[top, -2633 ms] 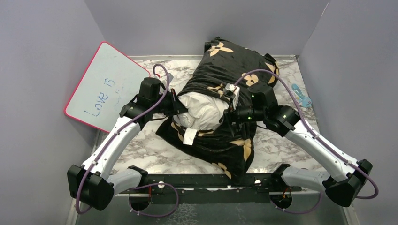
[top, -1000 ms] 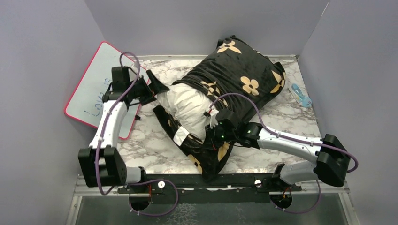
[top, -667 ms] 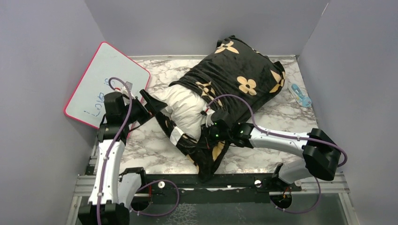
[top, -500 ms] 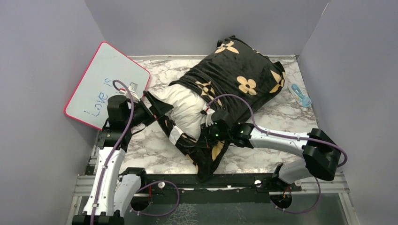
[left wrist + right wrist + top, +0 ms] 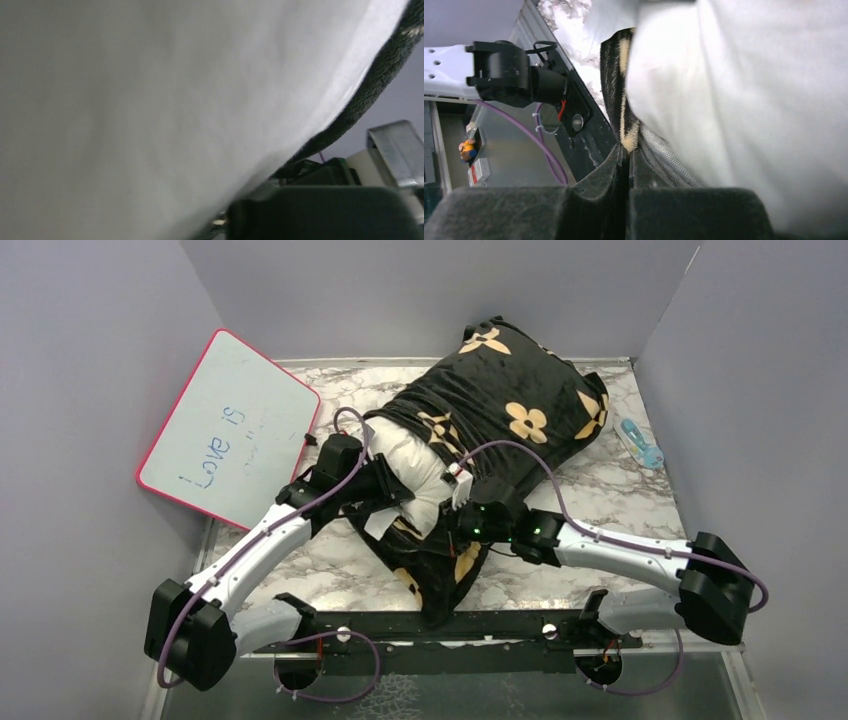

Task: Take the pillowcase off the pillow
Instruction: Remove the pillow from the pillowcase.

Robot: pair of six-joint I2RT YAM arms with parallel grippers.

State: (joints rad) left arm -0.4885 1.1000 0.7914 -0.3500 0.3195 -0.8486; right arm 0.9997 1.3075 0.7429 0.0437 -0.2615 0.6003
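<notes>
The black pillowcase (image 5: pixel 520 400) with tan flowers lies slanted across the marble table and still covers the far part of the pillow. The off-white pillow (image 5: pixel 418 462) sticks out of its near-left opening. My left gripper (image 5: pixel 392 492) presses into that white end. In the left wrist view the pillow (image 5: pixel 150 100) fills nearly everything, with the pillowcase (image 5: pixel 380 75) edge at upper right and one dark finger (image 5: pixel 325 212) below, so the jaws' spacing is hidden. My right gripper (image 5: pixel 626 155) is shut on a fold of the pillowcase (image 5: pixel 616 85) beside the pillow (image 5: pixel 749 100).
A pink-rimmed whiteboard (image 5: pixel 230 425) leans at the left wall. A small blue object (image 5: pixel 640 445) lies near the right wall. Grey walls close in three sides. The black mounting rail (image 5: pixel 450 625) runs along the near edge.
My left arm swung in from beside the whiteboard to the pillow's exposed white end, and its jaws narrowed from wide open. My right gripper moved down and across and closed on the pillowcase.
</notes>
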